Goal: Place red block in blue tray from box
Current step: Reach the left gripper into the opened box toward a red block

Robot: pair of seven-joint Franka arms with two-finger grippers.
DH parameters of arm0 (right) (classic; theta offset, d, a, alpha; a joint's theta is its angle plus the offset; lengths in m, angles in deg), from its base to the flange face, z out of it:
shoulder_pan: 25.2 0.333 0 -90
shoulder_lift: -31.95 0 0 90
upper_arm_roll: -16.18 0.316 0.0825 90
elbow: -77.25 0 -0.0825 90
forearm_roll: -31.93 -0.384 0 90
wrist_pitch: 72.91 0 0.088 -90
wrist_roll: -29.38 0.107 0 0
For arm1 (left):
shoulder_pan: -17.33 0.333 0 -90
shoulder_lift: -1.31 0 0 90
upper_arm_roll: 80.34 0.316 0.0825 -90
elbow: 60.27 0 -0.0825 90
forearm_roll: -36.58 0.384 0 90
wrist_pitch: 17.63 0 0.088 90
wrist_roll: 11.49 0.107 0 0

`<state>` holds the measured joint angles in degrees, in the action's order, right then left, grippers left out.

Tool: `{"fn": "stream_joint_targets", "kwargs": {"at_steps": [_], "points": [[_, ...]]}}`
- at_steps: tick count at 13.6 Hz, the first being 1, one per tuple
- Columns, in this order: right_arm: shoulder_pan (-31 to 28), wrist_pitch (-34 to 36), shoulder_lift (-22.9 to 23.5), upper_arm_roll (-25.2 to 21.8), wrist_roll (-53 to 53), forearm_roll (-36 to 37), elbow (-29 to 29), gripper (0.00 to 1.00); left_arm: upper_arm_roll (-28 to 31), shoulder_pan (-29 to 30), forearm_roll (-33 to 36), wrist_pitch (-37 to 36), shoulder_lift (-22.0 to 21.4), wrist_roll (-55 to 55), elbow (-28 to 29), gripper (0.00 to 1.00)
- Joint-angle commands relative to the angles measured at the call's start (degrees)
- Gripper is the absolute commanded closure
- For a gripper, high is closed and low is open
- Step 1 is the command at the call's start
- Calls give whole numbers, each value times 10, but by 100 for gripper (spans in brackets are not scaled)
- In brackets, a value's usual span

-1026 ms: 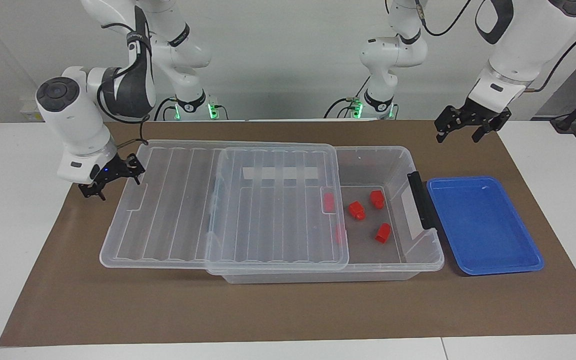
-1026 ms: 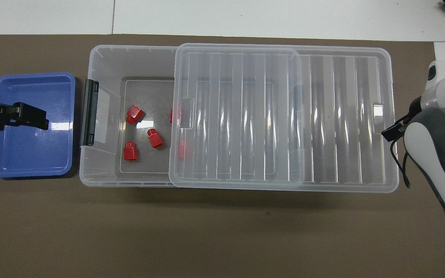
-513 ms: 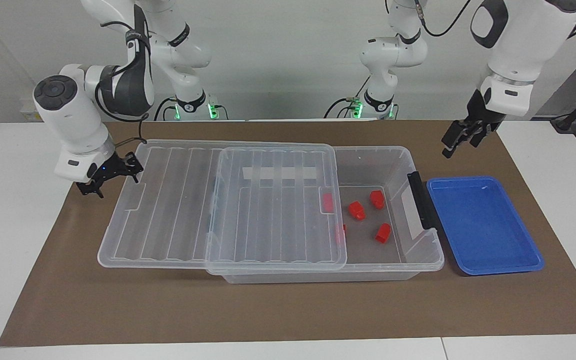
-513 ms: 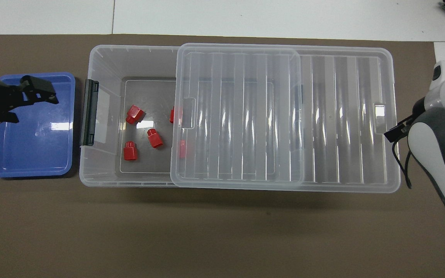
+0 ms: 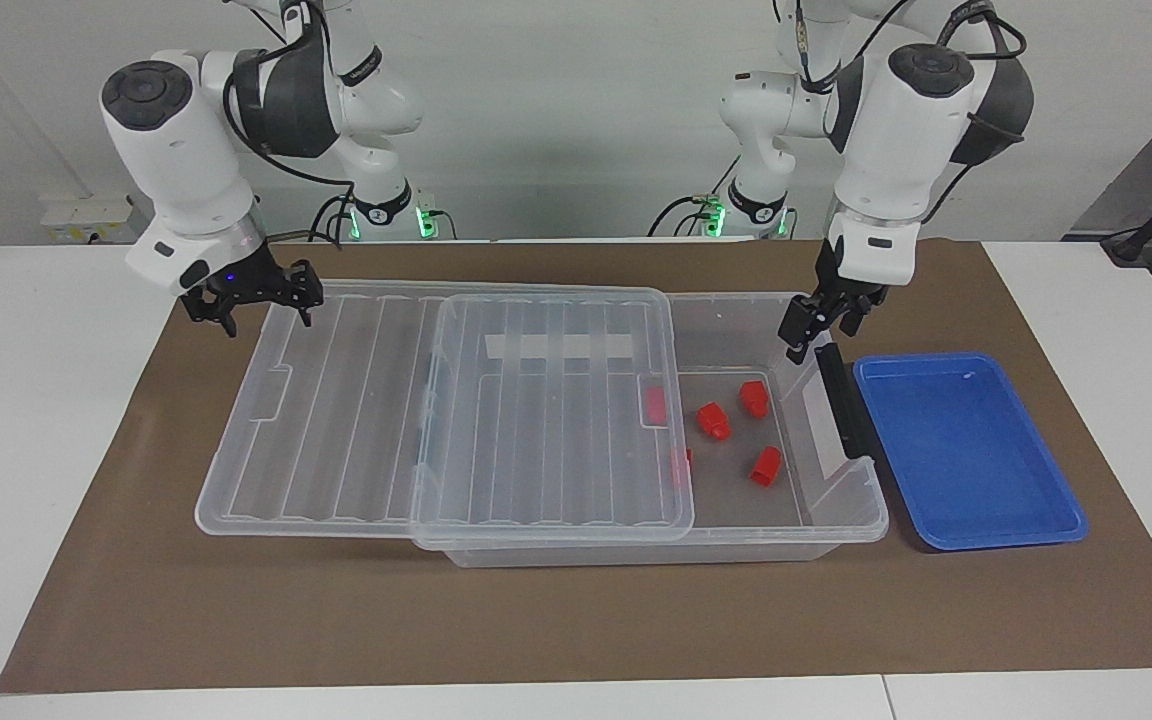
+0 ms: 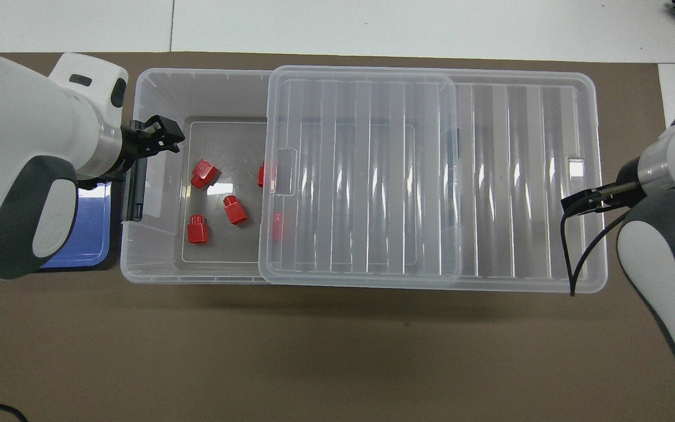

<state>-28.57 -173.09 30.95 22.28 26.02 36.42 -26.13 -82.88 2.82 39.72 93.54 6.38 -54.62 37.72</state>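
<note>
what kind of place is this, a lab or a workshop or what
Most likely a robotics lab or test cell. Two white robot arms are mounted at a white table covered by a brown mat, against a plain wall, with a staged setup: a clear box, red blocks, a blue tray.

The box (image 5: 841, 520) sits on the mat (image 5: 576, 620) on my desk (image 5: 26, 420), its lid (image 5: 356, 420) slid toward my right arm's end. Three blocks (image 5: 713, 421) lie uncovered inside, two more under the lid's edge. The tray (image 5: 966, 450) lies just beside the box at my left arm's end.
</note>
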Motion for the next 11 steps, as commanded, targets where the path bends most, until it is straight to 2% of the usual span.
{"fn": "stream_joint_targets", "kwargs": {"at_steps": [1,2,8,11], "points": [[22,-5,-15,1,96,-13,7,3,9,-21,14,85,1,-32,80,0],[30,0,-9,1,120,-16,27,3,8,-25,22,114,1,-46,100,0],[34,53,0,1,185,-35,116,2,8,-25,26,165,20,-56,133,0],[34,101,17,0,196,-29,167,2,9,-47,38,205,70,-96,141,0]]}}
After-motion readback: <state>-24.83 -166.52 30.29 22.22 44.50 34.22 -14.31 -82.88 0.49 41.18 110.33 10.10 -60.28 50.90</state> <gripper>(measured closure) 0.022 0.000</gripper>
